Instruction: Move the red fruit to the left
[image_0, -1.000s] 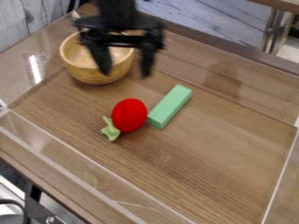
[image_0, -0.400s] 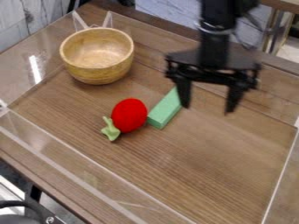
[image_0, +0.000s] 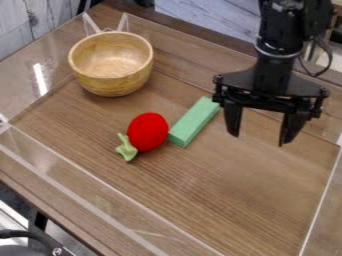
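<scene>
The red fruit (image_0: 147, 130) lies on the wooden table, a small round bright-red toy with a light-green leafy stem pointing toward the front left. My black gripper (image_0: 262, 126) hangs pointing down well to the right of the fruit, past the green block. Its fingers (image_0: 234, 117) stand wide apart and open, with nothing between them. It touches neither the fruit nor the block.
A light-green rectangular block (image_0: 195, 121) lies just right of the fruit, between it and the gripper. A wooden bowl (image_0: 112, 63) stands at the back left. Clear plastic walls (image_0: 40, 160) edge the table.
The gripper has swung from over the bowl at the back left across to the right side of the table and come lower. Fruit, block and bowl have not moved.
</scene>
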